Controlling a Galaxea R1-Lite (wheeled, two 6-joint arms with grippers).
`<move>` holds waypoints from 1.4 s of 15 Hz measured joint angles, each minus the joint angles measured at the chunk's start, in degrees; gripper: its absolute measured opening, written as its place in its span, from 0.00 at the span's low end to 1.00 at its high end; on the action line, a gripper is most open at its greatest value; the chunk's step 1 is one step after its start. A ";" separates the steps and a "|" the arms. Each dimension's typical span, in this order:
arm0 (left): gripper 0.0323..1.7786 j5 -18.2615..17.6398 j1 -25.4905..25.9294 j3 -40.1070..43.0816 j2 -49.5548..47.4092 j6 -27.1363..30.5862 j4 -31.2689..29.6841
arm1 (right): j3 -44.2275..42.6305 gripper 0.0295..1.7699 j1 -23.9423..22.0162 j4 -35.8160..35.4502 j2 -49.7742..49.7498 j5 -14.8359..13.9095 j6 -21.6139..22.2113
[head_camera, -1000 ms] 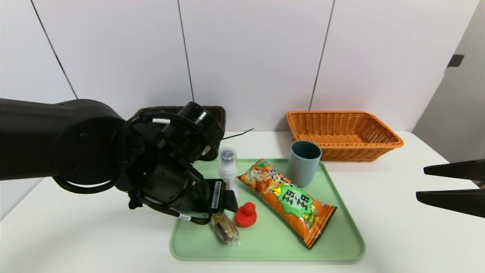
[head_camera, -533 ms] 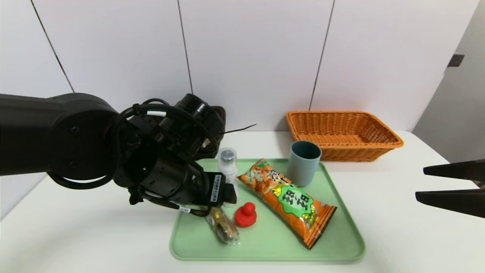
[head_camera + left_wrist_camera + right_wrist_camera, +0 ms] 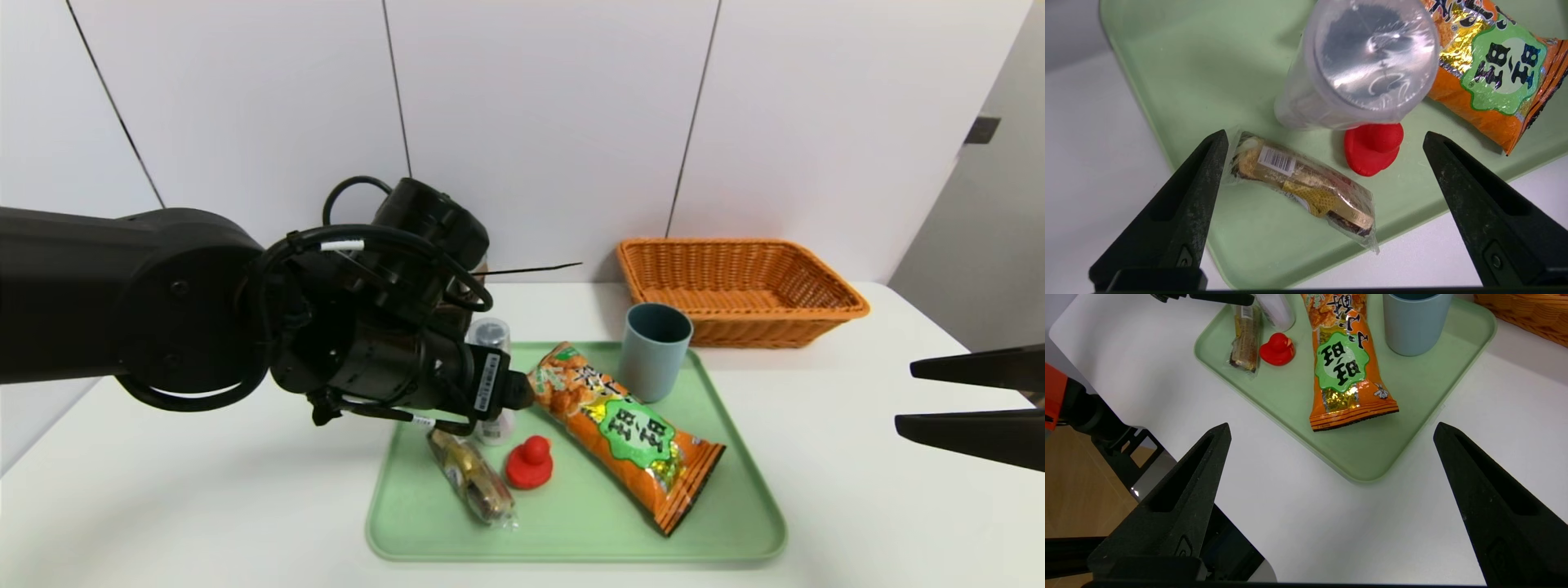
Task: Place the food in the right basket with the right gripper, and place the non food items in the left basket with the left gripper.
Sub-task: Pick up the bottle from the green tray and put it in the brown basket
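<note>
On the green tray [image 3: 571, 541] stand a clear bottle [image 3: 490, 336] with a grey cap and a blue-grey cup [image 3: 655, 349]. A red duck toy [image 3: 529, 463], a clear-wrapped gold bar [image 3: 472, 479] and a long orange snack bag [image 3: 624, 433] lie there too. My left gripper [image 3: 510, 396] hangs open right at the bottle, holding nothing. From the left wrist, the bottle [image 3: 1367, 61] stands just beyond the open left gripper [image 3: 1324, 136], with the bar [image 3: 1302, 188] and toy [image 3: 1372, 149] below. My right gripper [image 3: 906, 396] waits open at the table's right side. The left arm hides the left basket.
The orange wicker basket [image 3: 739, 286] sits at the back right, just behind the cup. In the right wrist view the tray's near corner [image 3: 1367, 473] lies ahead of the open right gripper [image 3: 1331, 428], with white table around it. A white panelled wall closes the back.
My left arm has lifted and swung right, bringing its gripper from over the bar to the bottle's side. The bar now shows fully. The right arm has not moved.
</note>
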 joint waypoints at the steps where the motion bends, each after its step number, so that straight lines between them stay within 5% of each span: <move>1: 0.95 0.00 -0.01 0.20 0.48 0.55 -1.33 | -0.02 0.97 0.00 -0.02 0.00 0.02 -0.02; 8: 0.95 0.05 -0.20 5.03 2.62 3.08 -11.85 | 0.00 0.97 0.01 0.04 -0.20 -0.33 -0.05; 15: 0.95 0.49 -0.34 6.96 1.68 3.41 -15.85 | 0.11 0.97 0.01 0.11 -0.28 0.02 -0.02; 21: 0.95 0.77 -2.05 16.77 -0.96 6.81 -30.31 | 0.48 0.97 0.11 0.52 -0.83 -0.06 0.04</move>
